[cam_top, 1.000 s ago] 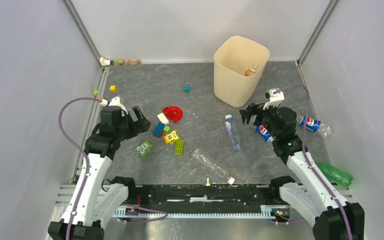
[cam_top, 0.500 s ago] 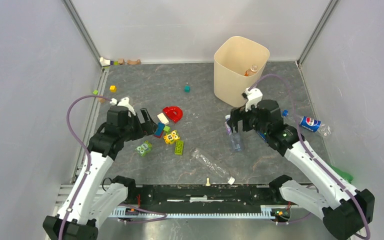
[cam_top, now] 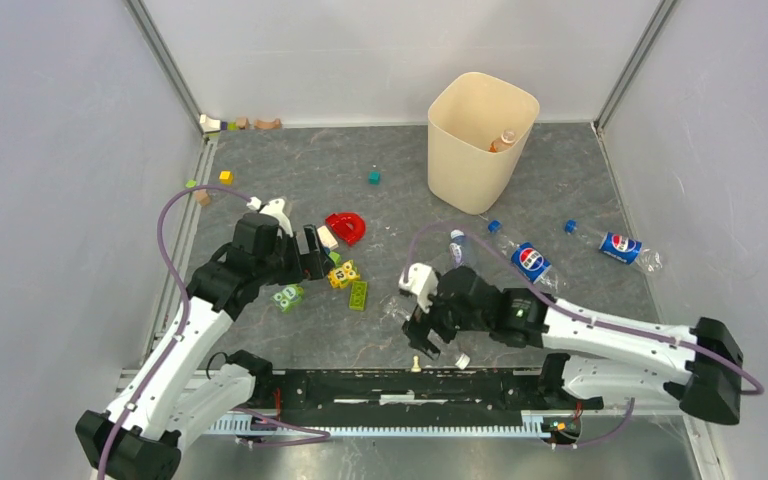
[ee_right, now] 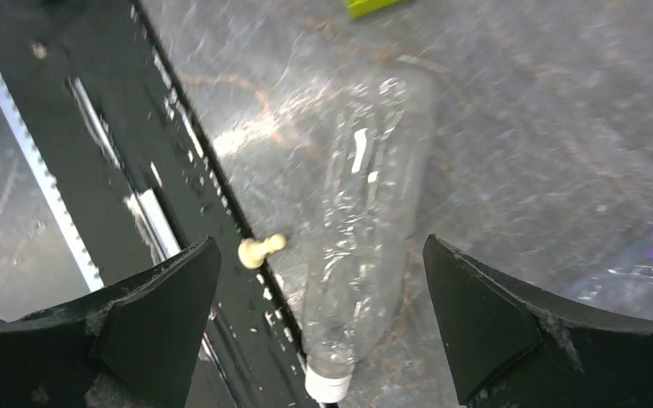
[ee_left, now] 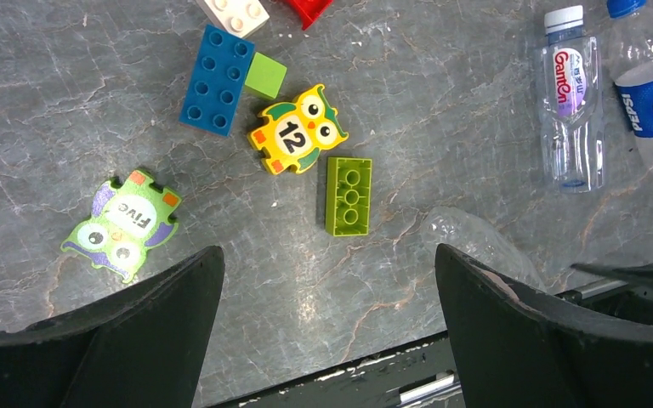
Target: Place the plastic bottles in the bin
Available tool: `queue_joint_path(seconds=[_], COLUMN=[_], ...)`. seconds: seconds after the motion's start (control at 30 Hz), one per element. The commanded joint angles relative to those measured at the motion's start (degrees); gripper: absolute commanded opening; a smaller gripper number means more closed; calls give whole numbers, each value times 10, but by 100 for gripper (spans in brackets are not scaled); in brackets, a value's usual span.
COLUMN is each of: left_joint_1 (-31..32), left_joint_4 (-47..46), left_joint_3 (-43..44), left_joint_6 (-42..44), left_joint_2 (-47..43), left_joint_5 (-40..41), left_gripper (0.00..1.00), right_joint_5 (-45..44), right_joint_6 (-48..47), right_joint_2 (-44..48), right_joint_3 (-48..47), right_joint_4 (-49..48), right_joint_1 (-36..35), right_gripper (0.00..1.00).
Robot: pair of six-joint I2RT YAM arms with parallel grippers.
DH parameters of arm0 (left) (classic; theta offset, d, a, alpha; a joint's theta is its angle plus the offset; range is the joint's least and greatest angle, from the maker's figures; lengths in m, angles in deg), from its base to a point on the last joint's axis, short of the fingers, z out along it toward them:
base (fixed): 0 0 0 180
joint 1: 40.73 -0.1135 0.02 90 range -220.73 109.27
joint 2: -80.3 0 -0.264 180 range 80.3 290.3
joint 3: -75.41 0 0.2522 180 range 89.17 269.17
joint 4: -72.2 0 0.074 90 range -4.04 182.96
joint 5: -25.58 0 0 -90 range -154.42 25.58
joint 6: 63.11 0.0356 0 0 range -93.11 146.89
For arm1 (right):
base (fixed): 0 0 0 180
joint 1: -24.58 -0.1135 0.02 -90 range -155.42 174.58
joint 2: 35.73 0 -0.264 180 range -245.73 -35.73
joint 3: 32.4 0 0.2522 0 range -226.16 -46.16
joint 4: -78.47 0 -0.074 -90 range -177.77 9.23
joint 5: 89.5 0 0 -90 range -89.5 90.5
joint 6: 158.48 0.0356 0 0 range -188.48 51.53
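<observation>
Cream-beige plastic forms the bin (cam_top: 470,172), which is seen upright at the far side of the table (cam_top: 560,180), with an orange-capped bottle (cam_top: 506,139) inside it. The right gripper (ee_right: 321,248) is held with its jaws wide apart over a clear unlabelled bottle (ee_right: 361,238) lying at the table's near edge; nothing is gripped. The left gripper (ee_left: 330,255) is likewise spread wide and empty above scattered toy bricks (ee_left: 348,195). A Pepsi bottle (cam_top: 531,260), a second Pepsi bottle (cam_top: 620,247) and a small water bottle (ee_left: 568,110) are seen lying on the table outside the bin
</observation>
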Motion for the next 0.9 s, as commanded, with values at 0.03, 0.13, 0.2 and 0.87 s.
queue_joint_path(seconds=[0.03,0.13,0.2,0.87], left_joint_1=[3,3,3,3], left_joint_4=[1,1,1,1], left_joint_3=[2,2,1,0], left_joint_6=[21,21,21,20], left_joint_2=[-10,-14,-16,-31], left_joint_5=[-5,-3,-2,4], left_gripper=[100,100,100,100], right_joint_5=[-47,-75,-88,-189], right_joint_6=[-4,2,4,15], right_joint_2=[-37,-57,-72,-177], right_joint_3=[20,25,29,30], right_joint_4=[-35,-45,-50,-70], right_joint_1=[-67,-83,-85,-87], right_gripper=[97,97,97,61])
